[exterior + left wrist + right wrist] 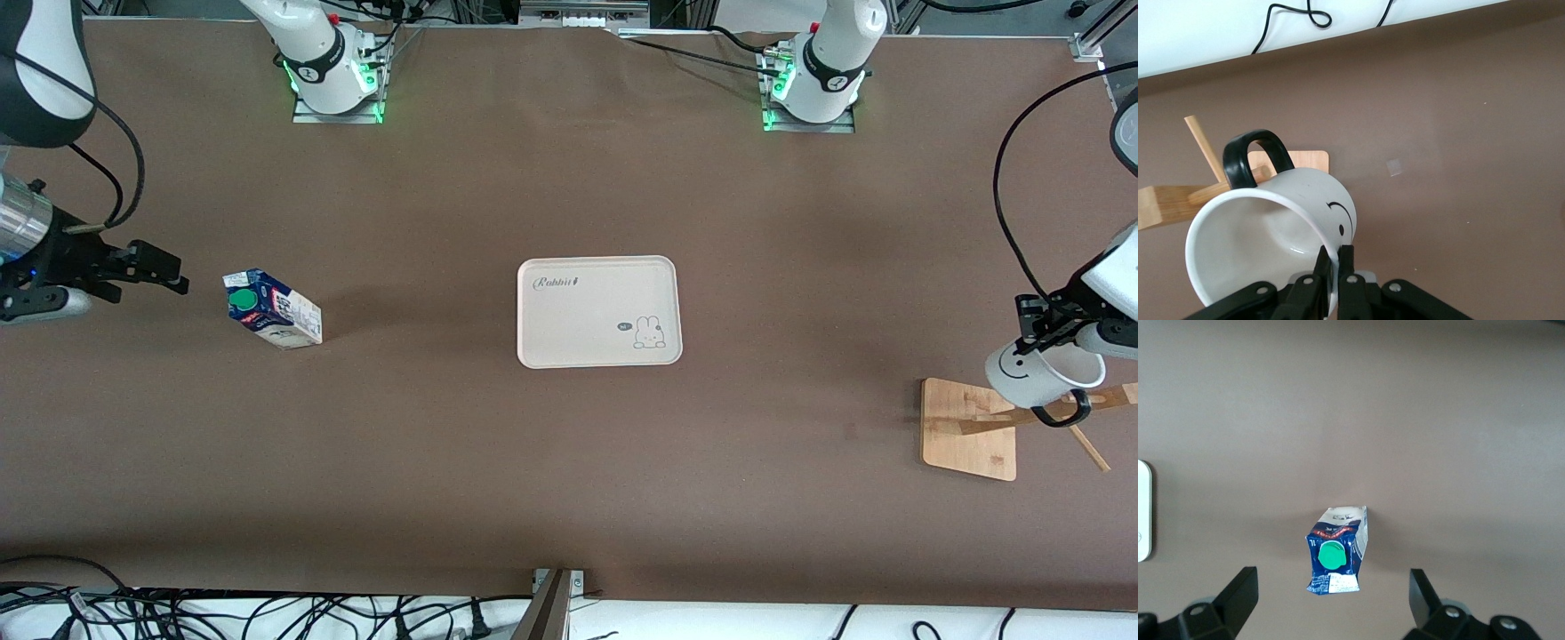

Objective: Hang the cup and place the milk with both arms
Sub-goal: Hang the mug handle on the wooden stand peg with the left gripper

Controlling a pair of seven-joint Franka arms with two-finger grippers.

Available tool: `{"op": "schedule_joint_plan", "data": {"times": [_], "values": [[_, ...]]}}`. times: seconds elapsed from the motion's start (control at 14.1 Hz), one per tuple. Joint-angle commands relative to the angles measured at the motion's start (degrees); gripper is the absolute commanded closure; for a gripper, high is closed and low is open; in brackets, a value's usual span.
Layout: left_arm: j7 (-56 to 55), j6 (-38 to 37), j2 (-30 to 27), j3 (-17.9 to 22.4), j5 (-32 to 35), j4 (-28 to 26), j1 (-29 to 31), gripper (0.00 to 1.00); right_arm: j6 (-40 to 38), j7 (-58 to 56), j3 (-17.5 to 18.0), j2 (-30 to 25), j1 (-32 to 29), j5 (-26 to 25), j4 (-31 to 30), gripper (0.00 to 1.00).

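Note:
The white cup [1038, 378] with a smiley face and black handle is tilted on its side in my left gripper [1038, 336], which is shut on its rim. It hangs over the wooden rack [971, 430] at the left arm's end of the table, its handle close to a rack peg. In the left wrist view the cup [1271, 233] fills the lower part, pinched by my left gripper [1336, 263]. The milk [272, 308] stands on the table toward the right arm's end. My right gripper [164, 271] is open beside it, apart. The right wrist view shows the milk [1336, 550] ahead of the open right gripper [1333, 587].
A cream tray [598, 311] with a rabbit print lies at the table's middle. The rack's angled pegs [1089, 449] stick out toward the table's end. Cables run along the table's near edge.

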Motion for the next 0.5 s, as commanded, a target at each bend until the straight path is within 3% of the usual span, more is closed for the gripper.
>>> {"op": "schedule_joint_plan", "data": {"times": [0.0, 0.21, 0.28, 0.36, 0.43], "values": [[3.00, -0.55, 1.57, 1.23, 0.34, 1.72, 0.71, 1.00, -4.57, -0.38, 0.89, -0.30, -1.11, 0.50, 3.67, 0.00], [5.99, -0.55, 2.53, 1.23, 0.42, 1.64, 0.98, 1.00, -10.66, -0.65, 0.89, -1.00, -1.11, 0.50, 5.88, 0.00], [6.78, -0.55, 2.71, 1.23, 0.51, 1.64, 0.98, 0.81, -11.53, -0.65, 0.89, -1.18, -1.11, 0.59, 6.41, 0.00], [6.96, -0.55, 2.89, 1.23, 0.51, 1.55, 0.98, 0.32, -11.80, -0.82, 0.80, -1.27, -1.11, 0.41, 6.94, 0.00], [6.88, -0.55, 2.98, 1.23, 0.51, 1.46, 0.98, 0.00, -11.89, -0.82, 0.80, -1.70, -1.11, -0.11, 6.94, 0.00]]}}
